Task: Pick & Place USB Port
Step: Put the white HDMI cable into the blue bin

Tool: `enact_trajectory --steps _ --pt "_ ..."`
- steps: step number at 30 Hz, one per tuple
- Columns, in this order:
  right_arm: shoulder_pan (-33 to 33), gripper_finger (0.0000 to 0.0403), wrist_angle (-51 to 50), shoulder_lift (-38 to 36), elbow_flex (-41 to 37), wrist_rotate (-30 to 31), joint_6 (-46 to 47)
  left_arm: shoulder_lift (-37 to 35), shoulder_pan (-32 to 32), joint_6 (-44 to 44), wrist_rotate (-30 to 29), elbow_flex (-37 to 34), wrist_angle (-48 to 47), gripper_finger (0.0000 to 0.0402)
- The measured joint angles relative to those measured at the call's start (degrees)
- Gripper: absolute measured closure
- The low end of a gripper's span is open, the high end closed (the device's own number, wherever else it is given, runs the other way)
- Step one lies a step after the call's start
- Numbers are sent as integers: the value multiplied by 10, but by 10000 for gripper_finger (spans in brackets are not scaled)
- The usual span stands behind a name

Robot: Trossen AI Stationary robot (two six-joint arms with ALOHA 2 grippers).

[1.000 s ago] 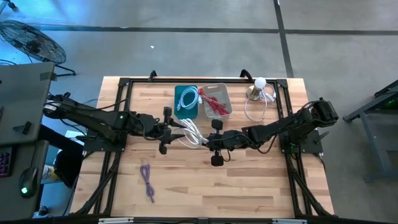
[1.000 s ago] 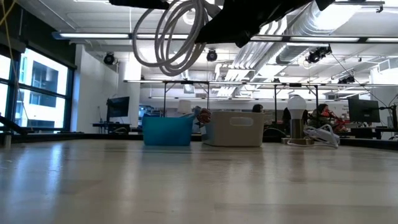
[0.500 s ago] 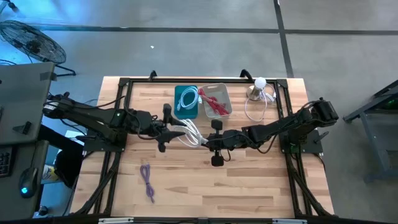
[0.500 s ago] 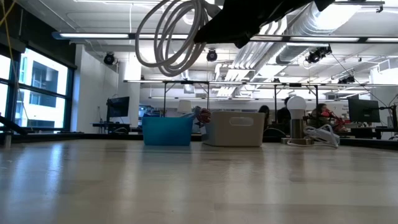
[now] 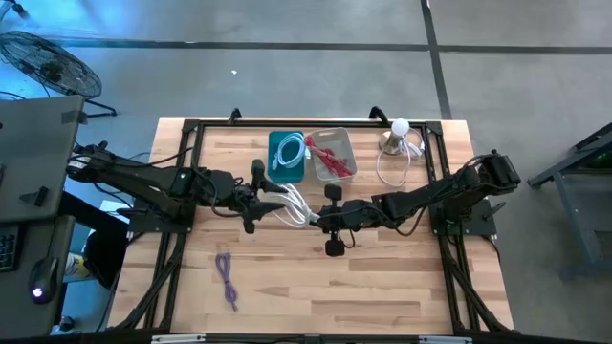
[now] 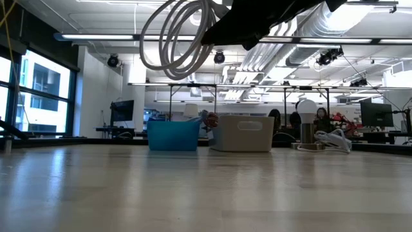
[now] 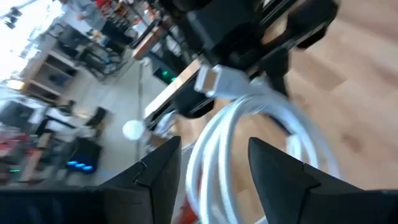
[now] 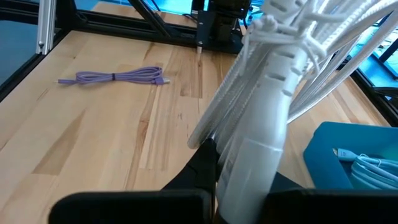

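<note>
The right gripper [image 5: 316, 217] is clamped on a coiled white cable [image 5: 295, 203], holding it in the air above the middle of the table [image 5: 382, 277]. The left gripper [image 5: 266, 199] sits at the coil's other side with fingers [image 7: 277, 180] spread around the loops. Behind stand a blue bin [image 5: 285, 156] and a grey bin [image 5: 330, 153]; a purple cable [image 5: 226, 278] lies near the front
</note>
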Motion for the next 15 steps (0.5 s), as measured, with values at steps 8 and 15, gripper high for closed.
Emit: enact_trajectory --steps 8,15 --pt "3 393 0 0 0 0 0 0 0 -45 11 0 -1 220" --pt "3 393 0 0 0 0 0 10 0 -84 37 0 -22 220"
